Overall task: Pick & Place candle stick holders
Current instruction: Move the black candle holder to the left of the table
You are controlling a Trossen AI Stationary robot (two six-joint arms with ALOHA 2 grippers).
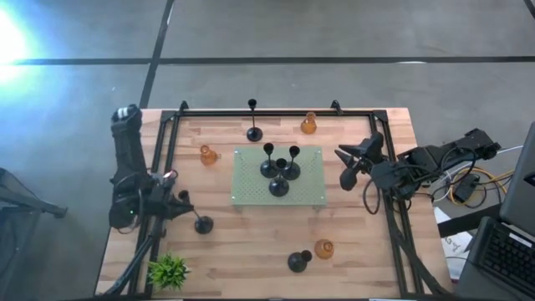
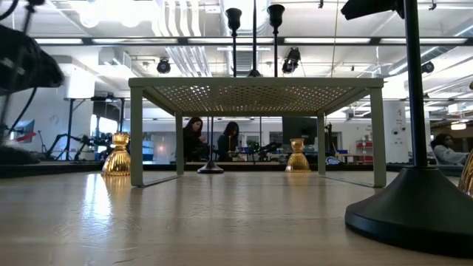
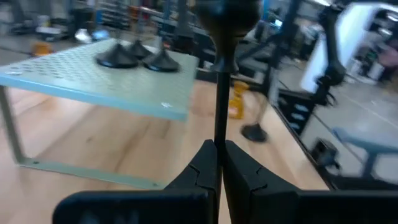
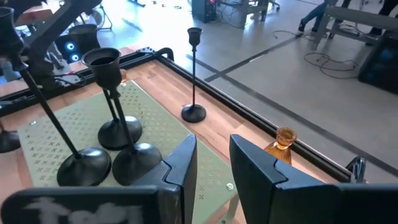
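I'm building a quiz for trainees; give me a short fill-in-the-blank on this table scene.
1. The left gripper is shut on the thin ____ of a black candle stick holder.
2. ____ black holders stand on the pale green perforated stand.
3. The right gripper is open and holds ____.
4. The small green plant sits near the table's ____ arm side.

Missing words: stem; three; nothing; left

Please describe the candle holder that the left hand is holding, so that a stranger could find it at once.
Start at the green mat in the table's middle, then go to the left arm's side, toward the plant. There a black holder stands alone on the wood, its thin stem pinched by the left hand. No other holder is gripped.
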